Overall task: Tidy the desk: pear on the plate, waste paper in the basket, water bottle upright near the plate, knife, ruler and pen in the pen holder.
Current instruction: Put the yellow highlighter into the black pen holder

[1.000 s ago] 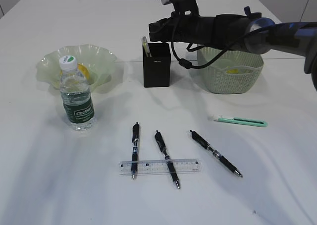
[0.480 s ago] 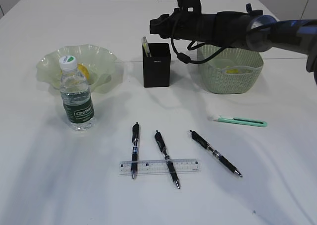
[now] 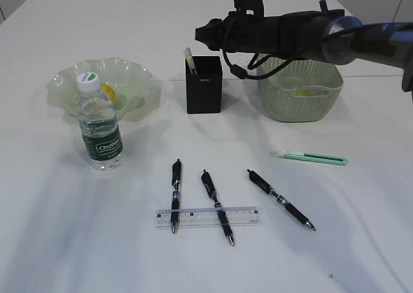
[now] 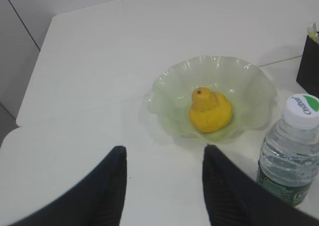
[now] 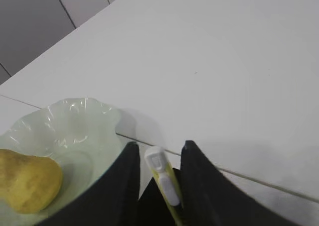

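Observation:
My right gripper [image 3: 201,32] hovers open just above the black pen holder [image 3: 204,86]. A yellow and white knife [image 5: 164,178] stands in the holder and shows between the fingers with a gap on each side. A green knife [image 3: 313,157], three pens [image 3: 216,206] and the clear ruler [image 3: 208,217] lie on the desk [image 3: 361,241]; the ruler crosses two of the pens. The pear [image 4: 209,110] sits on the ruffled green plate [image 4: 164,94]. The water bottle [image 3: 100,128] stands upright in front of it. My left gripper [image 4: 164,149] is open over bare desk beside the plate.
The sage-green basket [image 3: 300,102] stands right of the pen holder, under my right arm, with something pale and a yellow bit inside. The left arm does not show in the exterior view. A seam in the desk runs behind the plate and holder.
My right gripper has turned slightly above the pen holder, its fingers a little wider. The yellow knife stays in the holder. Nothing else has moved.

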You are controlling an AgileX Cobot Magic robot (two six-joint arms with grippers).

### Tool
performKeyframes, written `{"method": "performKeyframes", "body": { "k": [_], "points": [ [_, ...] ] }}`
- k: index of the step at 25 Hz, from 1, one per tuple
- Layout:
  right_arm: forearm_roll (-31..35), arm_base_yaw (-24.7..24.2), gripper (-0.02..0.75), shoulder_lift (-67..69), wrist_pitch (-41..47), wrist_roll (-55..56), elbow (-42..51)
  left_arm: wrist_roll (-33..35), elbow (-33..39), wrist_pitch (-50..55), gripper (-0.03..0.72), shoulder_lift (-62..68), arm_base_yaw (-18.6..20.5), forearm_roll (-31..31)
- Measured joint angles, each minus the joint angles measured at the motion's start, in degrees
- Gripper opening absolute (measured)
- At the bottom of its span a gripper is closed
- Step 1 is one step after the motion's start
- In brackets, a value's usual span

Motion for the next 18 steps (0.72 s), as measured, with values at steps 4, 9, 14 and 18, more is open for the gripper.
{"method": "performKeyframes", "body": {
  "k": [4,9,14,18],
  "points": [
    [-6.00,0.00,0.212,-0.71,0.24,7.34,0.00,0.00,0.00,0.00,0.349,0.00,0.00,0.00],
    [-12.48,0.00,0.212,-2.82,1.23,14.17,0.00,0.00,0.00,0.00,0.349,0.00,0.00,0.00],
    [-19.27,-0.23,0.213,-3.26,5.41,22.21,0.00,0.00,0.00,0.00,0.349,0.00,0.00,0.00],
    [-26.52,-0.89,0.213,-3.26,9.99,29.05,0.00,0.00,0.00,0.00,0.349,0.00,0.00,0.00]
  ]
}}
